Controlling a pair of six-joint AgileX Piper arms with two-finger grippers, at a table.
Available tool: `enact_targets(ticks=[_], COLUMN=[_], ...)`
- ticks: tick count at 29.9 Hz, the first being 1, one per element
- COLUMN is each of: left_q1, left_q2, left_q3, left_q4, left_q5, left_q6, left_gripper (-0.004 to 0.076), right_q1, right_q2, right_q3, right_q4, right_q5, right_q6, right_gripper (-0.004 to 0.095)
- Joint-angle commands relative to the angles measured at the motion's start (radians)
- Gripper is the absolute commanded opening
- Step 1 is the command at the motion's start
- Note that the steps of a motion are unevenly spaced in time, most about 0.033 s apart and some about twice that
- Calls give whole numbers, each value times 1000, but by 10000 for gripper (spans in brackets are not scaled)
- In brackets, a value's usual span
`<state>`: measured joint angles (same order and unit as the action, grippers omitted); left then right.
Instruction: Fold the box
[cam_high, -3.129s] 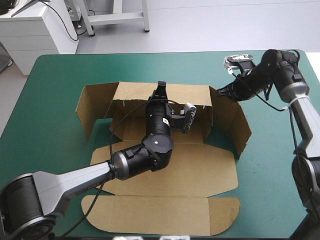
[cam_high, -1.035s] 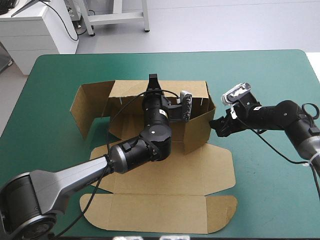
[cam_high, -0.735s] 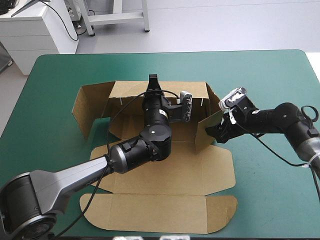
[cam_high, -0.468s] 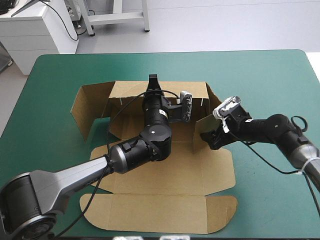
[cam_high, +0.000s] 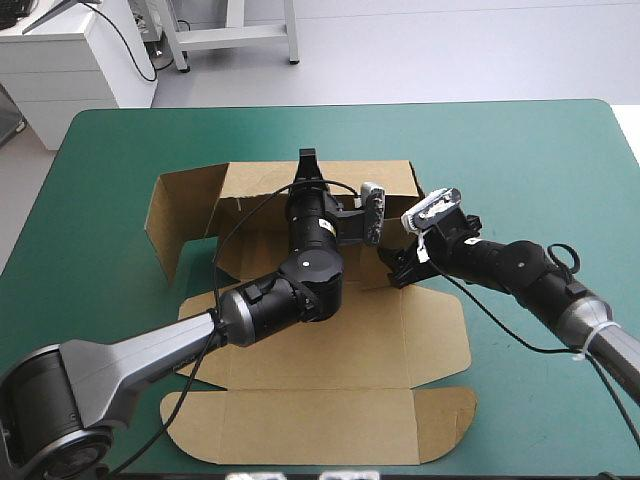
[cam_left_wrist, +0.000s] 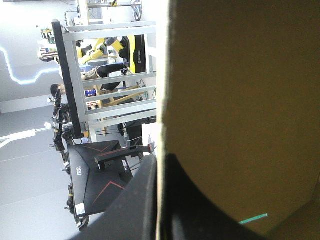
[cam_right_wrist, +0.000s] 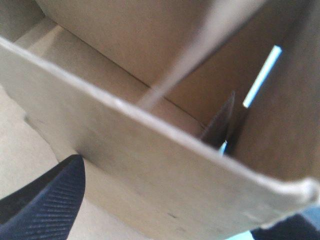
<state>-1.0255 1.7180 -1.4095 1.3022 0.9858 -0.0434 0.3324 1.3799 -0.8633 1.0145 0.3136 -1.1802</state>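
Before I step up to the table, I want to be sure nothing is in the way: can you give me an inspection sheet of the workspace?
surface: teal-green cover, lying flat.
job's things: brown box, back wall and left side wall raised, right side wall turned inward, lid flat toward the near edge.
clutter: nothing seen.
grippers: left gripper shut on the back wall's top edge; right gripper open, against the right side wall.
cables: nothing seen apart from the robot's own.
surroundings: nothing seen at the table.

Right gripper (cam_high: 400, 268) has come in from the far table corner; the box wall (cam_right_wrist: 150, 165) ahead of it now stands folded inward.
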Motion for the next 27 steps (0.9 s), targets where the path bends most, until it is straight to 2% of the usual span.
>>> enact_targets(ticks=[1,11,15,20,27], left_q1=[0,0,0,0,0], left_q2=[-50,-50,-50,-39,-39], left_q3=[-33,-33,-33,-33,-33], left_q4=[63,65,65,51,-23], left_q5=[-14,-21,-36,-38,-37], left_q6=[-8,-8,0,136,145], left_gripper=[-1,-1,-1,-1,-1], right_q1=[41,93,93,93,93], right_q2=[-34,-34,-34,-34,-32], right_q3=[-21,-8,-8,-8,-8], right_q4=[34,57,57,57,57], right_q5=[-79,-278,-267,-269,-314], right_q6=[-2,77,72,66,36], right_gripper=[767,767,767,767,767])
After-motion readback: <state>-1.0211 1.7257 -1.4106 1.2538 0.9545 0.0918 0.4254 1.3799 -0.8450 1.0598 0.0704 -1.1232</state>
